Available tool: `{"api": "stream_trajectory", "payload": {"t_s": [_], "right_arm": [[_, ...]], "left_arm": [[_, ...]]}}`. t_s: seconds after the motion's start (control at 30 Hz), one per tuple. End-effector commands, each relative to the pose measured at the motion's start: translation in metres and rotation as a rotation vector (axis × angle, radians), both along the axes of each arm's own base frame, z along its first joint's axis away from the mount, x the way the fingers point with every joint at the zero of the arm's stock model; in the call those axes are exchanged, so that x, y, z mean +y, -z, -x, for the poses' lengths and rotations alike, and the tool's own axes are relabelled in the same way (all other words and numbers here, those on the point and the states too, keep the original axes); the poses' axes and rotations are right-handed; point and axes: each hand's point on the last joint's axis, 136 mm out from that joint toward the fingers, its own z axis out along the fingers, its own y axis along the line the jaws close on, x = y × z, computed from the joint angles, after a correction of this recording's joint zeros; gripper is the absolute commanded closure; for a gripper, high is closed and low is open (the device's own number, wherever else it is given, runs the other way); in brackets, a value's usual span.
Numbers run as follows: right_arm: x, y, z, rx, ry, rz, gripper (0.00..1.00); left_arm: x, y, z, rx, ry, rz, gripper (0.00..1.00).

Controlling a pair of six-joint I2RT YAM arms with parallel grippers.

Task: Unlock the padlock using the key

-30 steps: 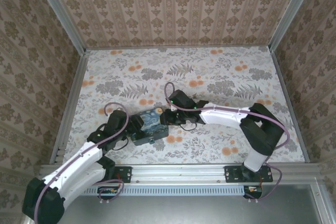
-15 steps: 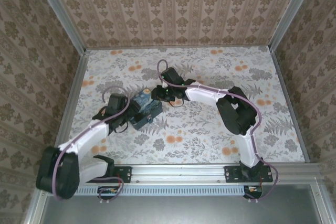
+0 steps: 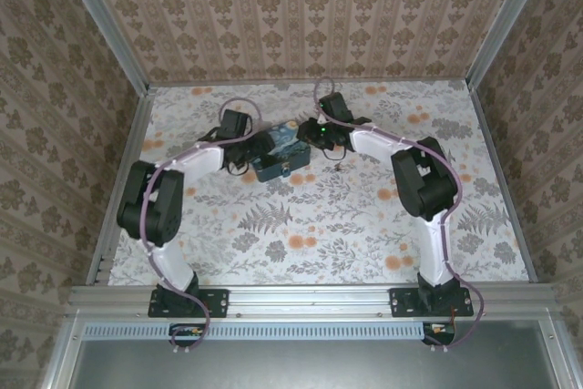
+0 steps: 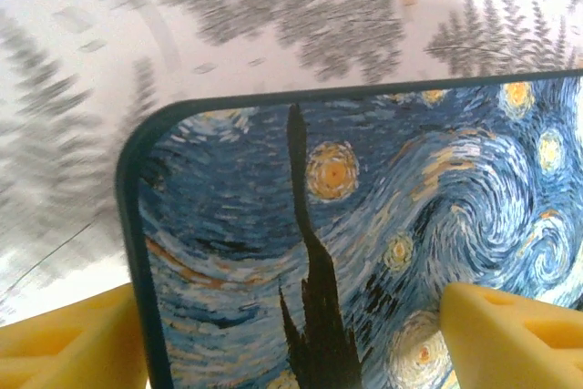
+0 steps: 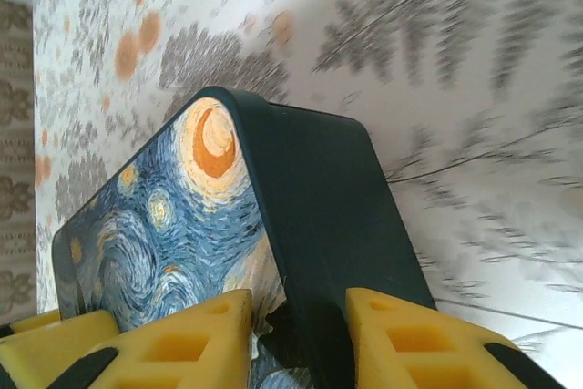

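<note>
A blue and yellow painted tin box (image 3: pixel 278 154) with a swirly night sky on its lid is near the back of the flowery worktop (image 3: pixel 364 225). Both arms reach to it. The left hand (image 3: pixel 246 154) is at its left side. Its yellow fingers (image 4: pixel 64 343) are wide apart, one beside the box's edge and one over the lid. The right hand (image 5: pixel 296 316) is clamped on the box's dark right edge. A tiny dark speck (image 3: pixel 335 168) lies on the worktop just right of the box. It is too small to tell whether it is the padlock or the key.
</note>
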Motion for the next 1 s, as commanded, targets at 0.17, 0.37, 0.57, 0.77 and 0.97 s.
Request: {"api": "stream_trajectory", "payload": {"t_s": [0.17,0.37,0.57,0.77,0.97], "right_arm": [[0.002,-0.003,0.06,0.041,-0.071,-0.142,0.67],[-0.009,0.002,0.06,0.05,-0.059,-0.156,0.6],[-0.023,-0.025,0.052,-0.013,-0.05,-0.184,0.37],[-0.061,-0.046,0.057,-0.048,0.026,-0.141,0.34],[-0.101,-0.028,0.073,0.013,0.098,0.053,0.34]], "left_arm": [[-0.117,0.003,0.024,0.042,0.336,0.115,0.2],[-0.119,0.015,0.018,0.057,0.32,0.104,0.2],[-0.109,0.01,0.008,0.034,0.278,0.117,0.16],[-0.087,-0.015,0.002,-0.013,0.24,0.138,0.13],[-0.063,-0.028,0.01,-0.041,0.2,0.136,0.11]]}}
